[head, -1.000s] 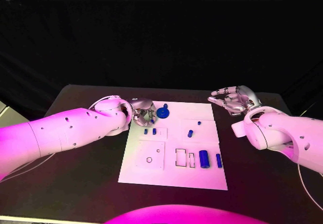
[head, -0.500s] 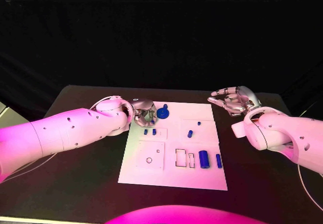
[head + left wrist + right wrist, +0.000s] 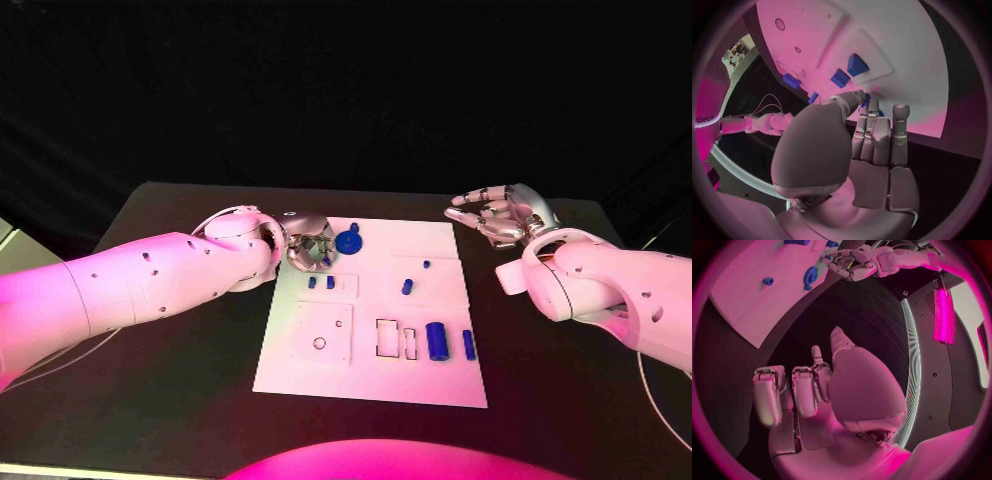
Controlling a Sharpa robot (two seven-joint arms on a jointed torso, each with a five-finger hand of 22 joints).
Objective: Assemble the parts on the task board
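Comparing with a second ago, I see almost nothing moved: my left hand (image 3: 307, 243) hovers beside the round blue part (image 3: 349, 240) on the task board (image 3: 372, 375), holding nothing I can make out; right hand (image 3: 498, 215) idles empty, fingers loosely curled.

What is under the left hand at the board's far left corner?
Under the left hand lies the white task board, with a round blue part beside the fingers. Whether they hold a piece is hidden.

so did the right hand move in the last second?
No. The right hand hovers in the same spot off the task board's far right corner, holding nothing.
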